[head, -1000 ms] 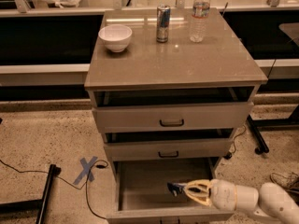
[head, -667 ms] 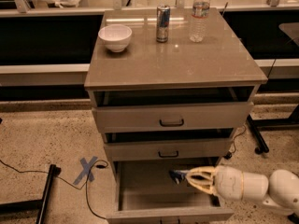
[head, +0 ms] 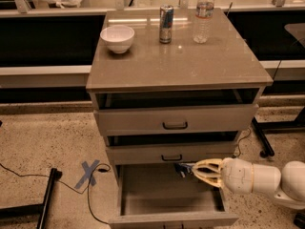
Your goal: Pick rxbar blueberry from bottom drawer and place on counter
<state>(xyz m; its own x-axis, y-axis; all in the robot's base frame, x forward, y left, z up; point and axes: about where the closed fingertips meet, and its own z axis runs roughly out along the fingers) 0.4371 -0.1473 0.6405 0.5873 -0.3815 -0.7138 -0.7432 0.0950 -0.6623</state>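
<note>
The bottom drawer (head: 171,219) is pulled wide open and its floor looks bare. My gripper (head: 194,169) reaches in from the right, above the drawer's back part and just under the middle drawer's front. Its cream fingers are shut on the rxbar blueberry (head: 181,170), a small dark blue bar that sticks out to the left of the fingertips and is lifted off the drawer floor. The counter (head: 181,61) is the glossy grey-brown cabinet top, well above the gripper.
On the counter stand a white bowl (head: 117,37), a silver-blue can (head: 166,17) and a water bottle (head: 203,13) along the back. The top drawer (head: 174,120) and middle drawer (head: 171,153) are slightly open. Blue tape X (head: 89,173), a cable and a black stand (head: 45,199) lie on the floor at left.
My gripper has risen almost straight up with the bar, from low inside the drawer to just below the middle drawer front.
</note>
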